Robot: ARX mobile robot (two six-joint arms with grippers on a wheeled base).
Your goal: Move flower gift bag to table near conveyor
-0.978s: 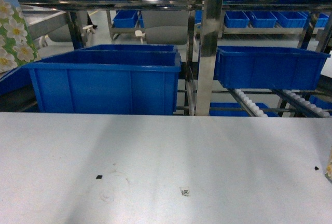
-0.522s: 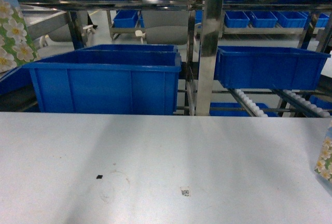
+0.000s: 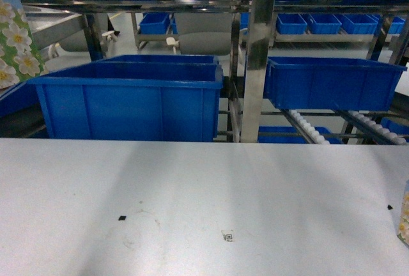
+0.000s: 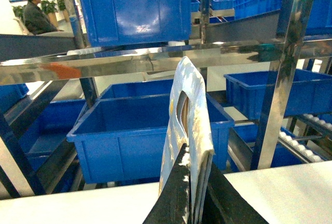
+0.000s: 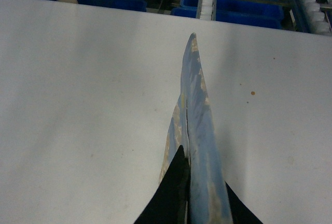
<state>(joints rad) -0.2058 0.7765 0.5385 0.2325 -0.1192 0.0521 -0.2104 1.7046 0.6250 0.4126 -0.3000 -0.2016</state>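
Status: task not finished, judging by bag positions.

- Your left gripper (image 4: pixel 197 168) was clamped on the folded edge of the flower gift bag (image 4: pixel 189 110), holding it upright in the air. In the head view, that bag (image 3: pixel 16 39) showed only at the far left edge, up beside the blue bins (image 3: pixel 128 97) and not on the table (image 3: pixel 204 186).
- Your right gripper (image 5: pixel 201 175) was closed on a second bag (image 5: pixel 197 110), seen edge-on over the white tabletop. Only a sliver of it (image 3: pixel 404 222) showed at the head view's right edge. You could not tell whether its bottom touched the surface.
- Remaining, as judged: lower and release onto the table, near the conveyor (image 3: pixel 307 126).

Materials:
- Bags: thin glossy sheet, folded flat, with an oval die-cut handle hole on the left one. The print was white blossoms on green. They are likely to flex and tip over when released.
- Table: matte white and flat, with a few dark specks.
- Conveyor: small white rollers between shiny steel rails.
- Bins: rigid blue plastic.
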